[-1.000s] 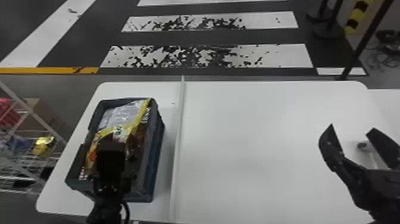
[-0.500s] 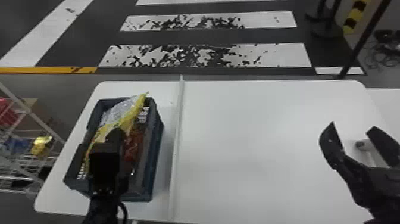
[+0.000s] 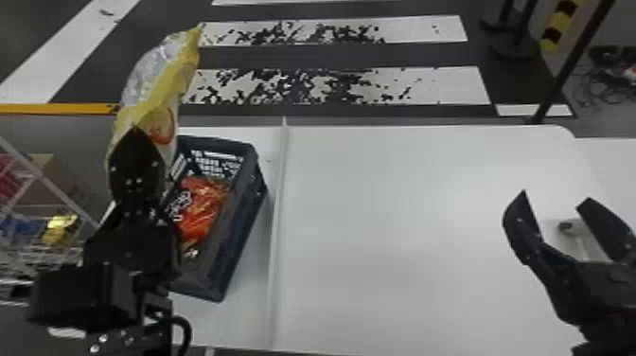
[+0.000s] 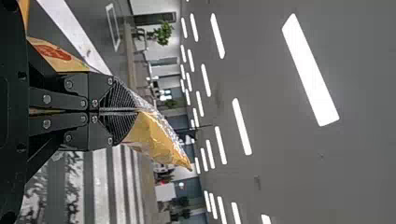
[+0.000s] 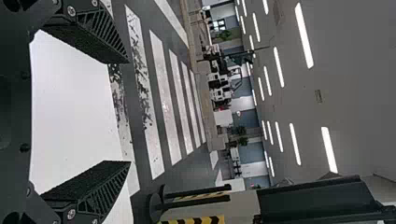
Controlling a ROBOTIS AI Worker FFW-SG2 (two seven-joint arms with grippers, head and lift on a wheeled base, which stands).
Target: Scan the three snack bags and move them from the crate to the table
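My left gripper (image 3: pixel 137 142) is raised above the left side of the crate (image 3: pixel 241 227), shut on a yellow and silver snack bag (image 3: pixel 163 90) that stands up beyond its fingers. In the left wrist view the closed gripper (image 4: pixel 135 112) pinches the yellow snack bag (image 4: pixel 156 140). Inside the dark blue crate lies a red-orange snack bag (image 3: pixel 203 213). Over the right part of the white table (image 3: pixel 402 227), my right gripper (image 3: pixel 553 199) is parked open with nothing between its fingers; in the right wrist view the gripper (image 5: pixel 130 112) has its fingers wide apart.
A raised white strip (image 3: pixel 279 227) runs along the table just right of the crate. A small grey device (image 3: pixel 572 228) is on the table behind the right gripper. A wire rack (image 3: pixel 42 208) with goods stands to the left, off the table.
The left gripper has lifted the yellow bag up out of the crate, uncovering the red-orange bag below. The right arm has stayed in place.
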